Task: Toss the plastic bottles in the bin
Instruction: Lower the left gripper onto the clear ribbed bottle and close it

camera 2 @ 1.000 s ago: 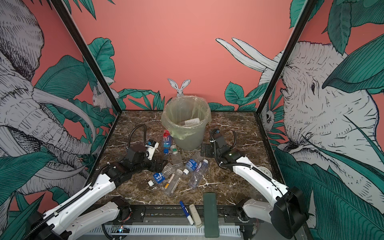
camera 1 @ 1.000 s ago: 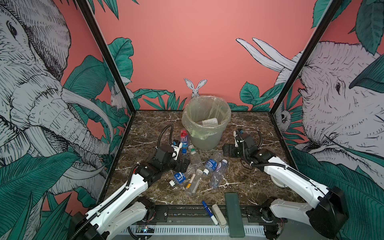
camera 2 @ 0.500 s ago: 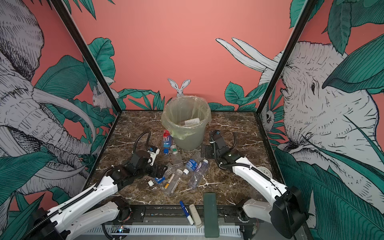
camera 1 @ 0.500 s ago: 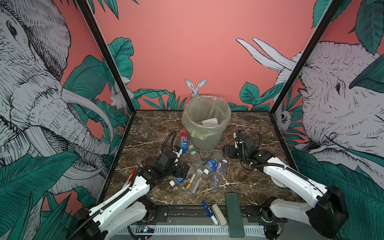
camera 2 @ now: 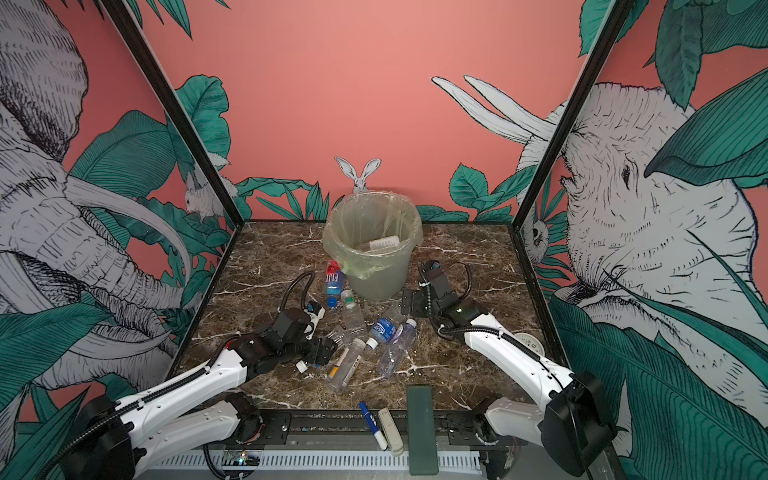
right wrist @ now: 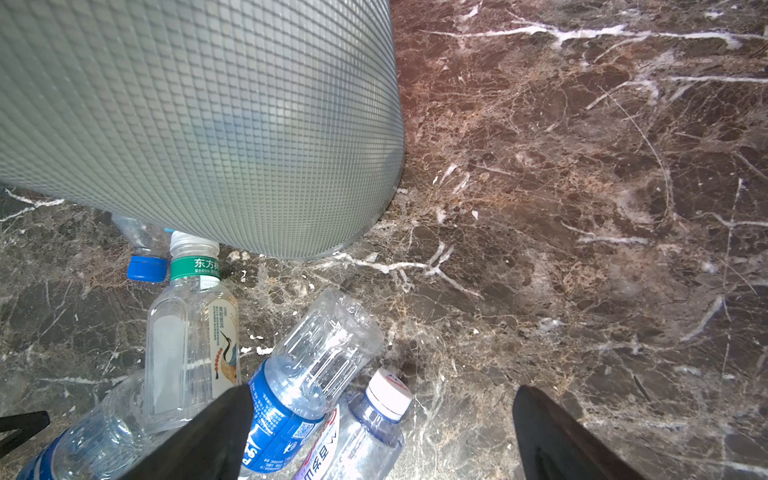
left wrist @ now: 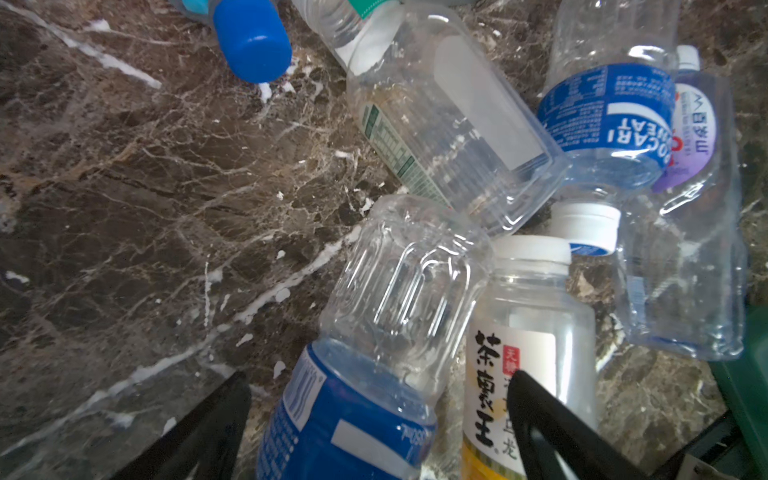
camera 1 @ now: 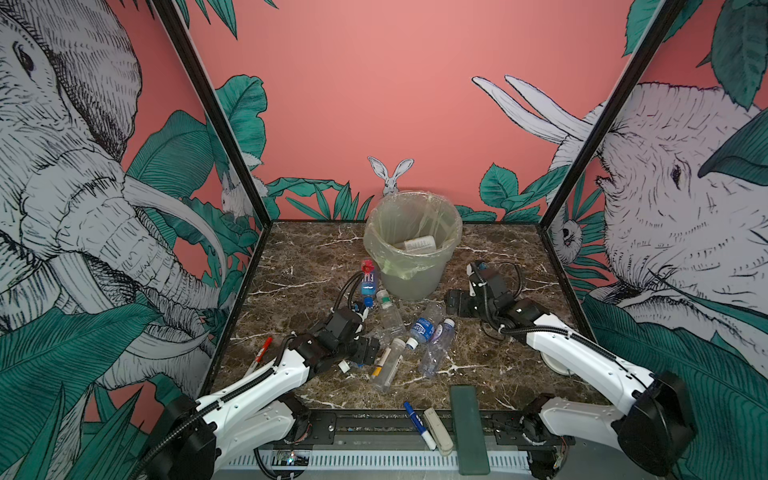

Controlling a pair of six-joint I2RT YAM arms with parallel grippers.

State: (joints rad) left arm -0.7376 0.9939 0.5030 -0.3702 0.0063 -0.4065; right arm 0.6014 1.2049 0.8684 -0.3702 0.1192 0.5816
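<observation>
Near left on the marble tabletop (camera 1: 291,266), the left gripper (left wrist: 378,386) straddles a blue-labelled bottle (left wrist: 353,415), jaws spread, seemingly lining up a grab; beyond, the plastic bottles (camera 1: 423,330) lie heaped, the right gripper (right wrist: 382,392) hangs spread beside them, and the bin (camera 1: 411,282) stands farthest back, just behind the heap.

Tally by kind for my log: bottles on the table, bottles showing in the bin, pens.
Bottles on the table: 6
Bottles showing in the bin: 1
Pens: 2
Total: 9
</observation>
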